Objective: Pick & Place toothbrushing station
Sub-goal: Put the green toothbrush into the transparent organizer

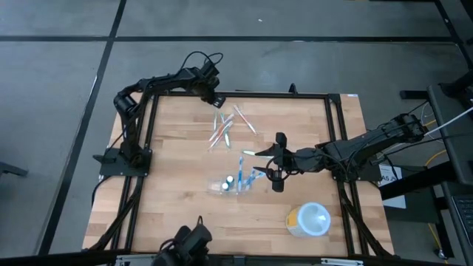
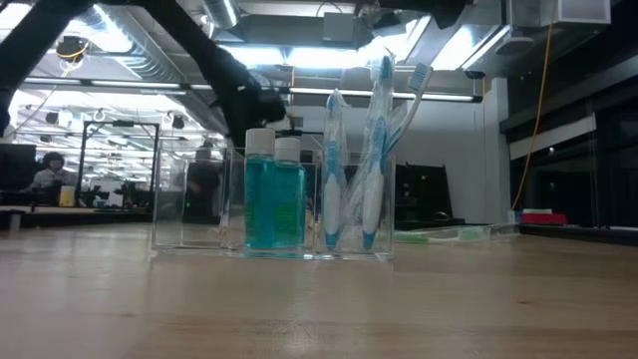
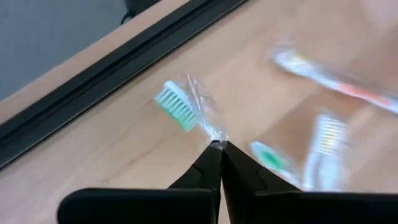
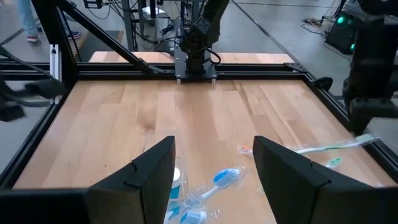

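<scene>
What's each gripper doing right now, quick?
Left gripper: shut on the wrapper of a green toothbrush.
Right gripper: open, holding nothing, above the station.

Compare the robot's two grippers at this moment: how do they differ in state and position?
The left gripper is shut, pinching the clear wrapper of a green-bristled toothbrush near the table's far edge; the right gripper is open and holds nothing. The left one sits among loose wrapped toothbrushes; the right hovers beside the clear toothbrushing station mid-table. Both have dark fingers.

Toothbrushing station (image 1: pixel 230 183) mid-table, loose toothbrushes (image 1: pixel 225 127) behind, round container (image 1: pixel 309 219) front-right
</scene>
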Controlling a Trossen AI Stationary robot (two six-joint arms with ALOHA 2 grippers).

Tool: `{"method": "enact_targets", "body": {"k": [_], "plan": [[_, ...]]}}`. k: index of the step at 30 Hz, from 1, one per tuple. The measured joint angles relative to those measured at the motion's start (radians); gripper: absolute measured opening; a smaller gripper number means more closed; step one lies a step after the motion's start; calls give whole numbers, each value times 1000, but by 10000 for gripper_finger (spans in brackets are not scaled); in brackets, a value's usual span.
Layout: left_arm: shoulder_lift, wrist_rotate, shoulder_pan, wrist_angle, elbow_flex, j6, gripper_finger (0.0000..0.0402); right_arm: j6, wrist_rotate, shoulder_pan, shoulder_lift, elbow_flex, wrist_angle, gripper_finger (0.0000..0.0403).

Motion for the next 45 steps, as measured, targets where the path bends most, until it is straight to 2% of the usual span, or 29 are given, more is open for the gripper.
{"method": "enact_targets", "body": {"k": [9, 15, 19, 28, 32, 36, 39, 45], "plan": [[-207, -22, -104, -73, 0, 25, 2, 5, 0, 0, 0, 0, -4, 219], [-408, -117, -217, -173, 0, 18, 2, 7, 0, 0, 0, 0, -10, 219], [-534, -167, -330, -212, -6, -14, 2, 8, 0, 0, 0, 0, -10, 219], [-793, -392, -677, -215, -116, -154, 2, 20, 0, 0, 0, 0, -10, 219], [-852, -472, -849, -173, -189, -234, 2, 23, 0, 0, 0, 0, -10, 219], [-861, -533, -982, -102, -245, -281, 2, 23, 0, 0, 0, 0, -9, 219], [-851, -571, -1053, -47, -269, -299, 2, 23, 0, -1, 0, 0, -9, 219], [-835, -667, -1149, -49, -275, -343, 2, 22, 0, -1, 0, 0, -5, 219]]}}
